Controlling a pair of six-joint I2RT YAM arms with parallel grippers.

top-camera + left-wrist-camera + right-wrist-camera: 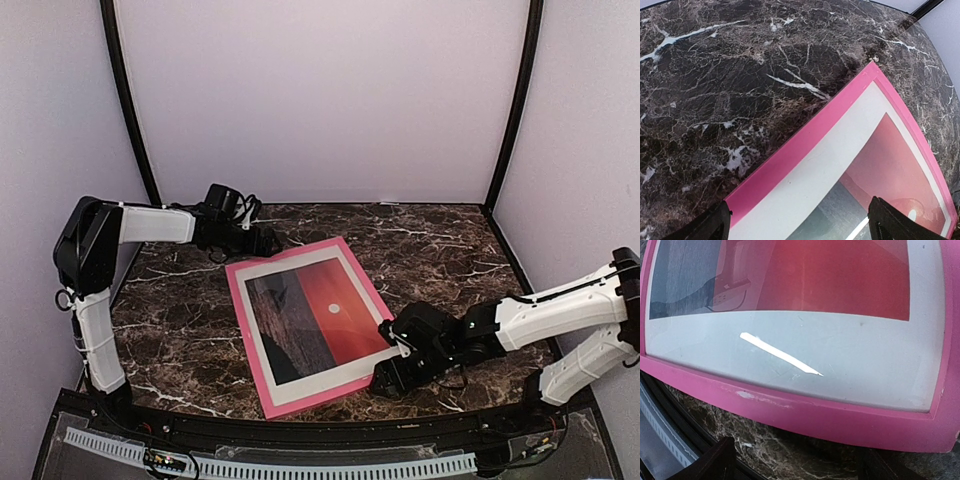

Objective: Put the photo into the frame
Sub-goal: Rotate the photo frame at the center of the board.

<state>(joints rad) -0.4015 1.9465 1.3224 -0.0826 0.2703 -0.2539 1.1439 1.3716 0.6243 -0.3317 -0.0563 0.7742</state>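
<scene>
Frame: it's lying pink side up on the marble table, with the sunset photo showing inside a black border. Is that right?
Not quite. The border around the photo is white, not black; the right wrist view shows it plainly. The rest holds: the frame lies pink side up on the marble table, with the sunset photo showing inside.

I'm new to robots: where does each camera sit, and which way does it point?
Top external: high behind the robot, looking down on the marble table, the left arm, the right arm, and the frame around the photo.
Left wrist: on the left hand, facing the frame's far rail; its fingertips show at the bottom.
Right wrist: on the right hand, facing the near rail; its fingertips show too.
Shared: all see the pink frame.
</scene>
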